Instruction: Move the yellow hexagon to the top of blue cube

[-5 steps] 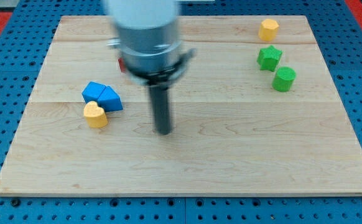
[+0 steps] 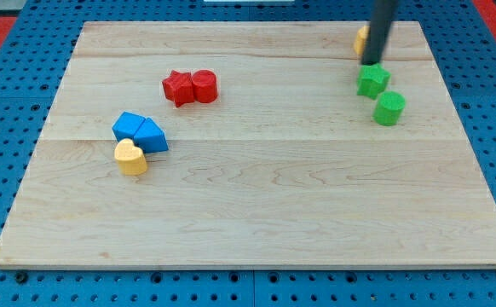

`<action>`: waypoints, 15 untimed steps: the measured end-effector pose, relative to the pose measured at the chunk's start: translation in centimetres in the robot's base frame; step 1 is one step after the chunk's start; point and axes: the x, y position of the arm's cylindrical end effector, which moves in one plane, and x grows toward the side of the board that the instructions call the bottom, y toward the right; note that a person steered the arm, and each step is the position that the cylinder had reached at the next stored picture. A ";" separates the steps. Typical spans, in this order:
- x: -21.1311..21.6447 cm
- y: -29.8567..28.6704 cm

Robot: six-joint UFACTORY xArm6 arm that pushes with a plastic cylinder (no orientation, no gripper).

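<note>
The yellow hexagon (image 2: 361, 39) sits near the view's top right, mostly hidden behind my rod. My tip (image 2: 372, 62) stands just to the right of and below it, directly above the green star (image 2: 372, 81). The blue cube (image 2: 129, 126) lies at the view's left, touching a blue triangular block (image 2: 152, 136) on its right.
A yellow heart (image 2: 129, 157) sits just below the blue blocks. A red star (image 2: 178, 87) and a red cylinder (image 2: 204, 86) touch each other in the upper middle. A green cylinder (image 2: 390, 108) lies below and right of the green star. The wooden board (image 2: 256, 213) sits on blue pegboard.
My rod has moved from the board's middle to the top right, next to the yellow hexagon. The red blocks, hidden before, now show. The green star has moved slightly to the right.
</note>
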 end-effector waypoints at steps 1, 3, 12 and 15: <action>-4.3 3.3; -3.5 -17.4; 6.3 -40.1; 5.4 -35.4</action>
